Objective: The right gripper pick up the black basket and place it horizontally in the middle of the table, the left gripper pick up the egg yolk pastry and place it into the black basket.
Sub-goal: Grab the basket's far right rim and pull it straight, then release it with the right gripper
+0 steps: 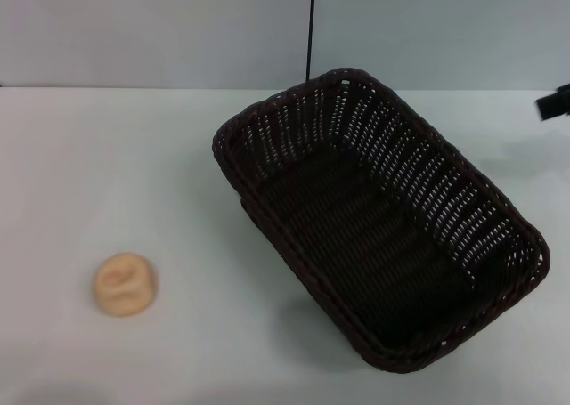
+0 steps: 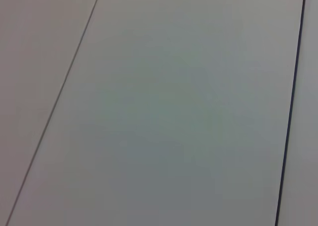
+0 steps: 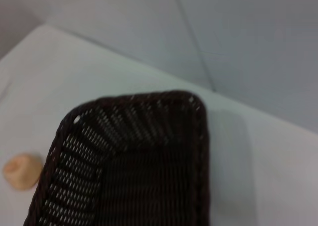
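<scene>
Head view: black basket (image 1: 383,218) diagonal, mid-right

A large dark woven black basket (image 1: 383,222) sits open side up and empty on the white table (image 1: 134,156), turned diagonally, right of centre. A small round tan egg yolk pastry (image 1: 126,284) with a creased top lies well apart, near the front left.

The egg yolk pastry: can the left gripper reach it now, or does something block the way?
Probably yes. The egg yolk pastry lies alone on the table, on the robot's left, well apart from the black basket. Nothing stands over or beside it. The left gripper itself is not in view.
</scene>
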Action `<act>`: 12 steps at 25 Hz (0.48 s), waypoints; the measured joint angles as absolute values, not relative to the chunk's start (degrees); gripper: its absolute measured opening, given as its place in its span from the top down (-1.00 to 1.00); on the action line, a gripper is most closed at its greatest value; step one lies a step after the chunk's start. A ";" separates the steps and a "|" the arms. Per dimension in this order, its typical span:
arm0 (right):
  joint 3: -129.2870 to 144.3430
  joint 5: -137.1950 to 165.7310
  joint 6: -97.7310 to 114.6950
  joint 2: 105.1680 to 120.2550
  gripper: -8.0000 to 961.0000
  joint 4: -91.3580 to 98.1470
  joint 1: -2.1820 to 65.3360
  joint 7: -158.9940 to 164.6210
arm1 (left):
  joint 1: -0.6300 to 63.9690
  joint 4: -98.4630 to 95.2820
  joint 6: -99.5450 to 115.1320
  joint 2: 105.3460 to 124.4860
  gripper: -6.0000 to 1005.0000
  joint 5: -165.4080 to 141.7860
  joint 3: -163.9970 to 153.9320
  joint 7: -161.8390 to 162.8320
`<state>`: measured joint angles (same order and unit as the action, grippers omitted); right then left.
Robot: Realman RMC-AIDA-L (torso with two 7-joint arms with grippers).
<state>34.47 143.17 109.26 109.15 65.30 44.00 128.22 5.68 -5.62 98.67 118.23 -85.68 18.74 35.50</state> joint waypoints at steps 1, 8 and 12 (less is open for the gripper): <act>35.61 143.29 109.19 109.17 -0.17 64.73 44.34 128.41 | 5.69 -5.50 98.59 118.25 -0.33 -85.72 18.72 35.44; 45.03 143.60 105.86 109.40 -0.17 59.67 46.00 130.97 | 5.72 -5.20 98.54 118.30 -0.33 -85.87 18.64 35.35; 47.53 143.63 104.43 109.60 -0.17 58.38 46.14 131.38 | 5.65 -5.17 98.53 118.30 -0.33 -85.87 18.57 35.33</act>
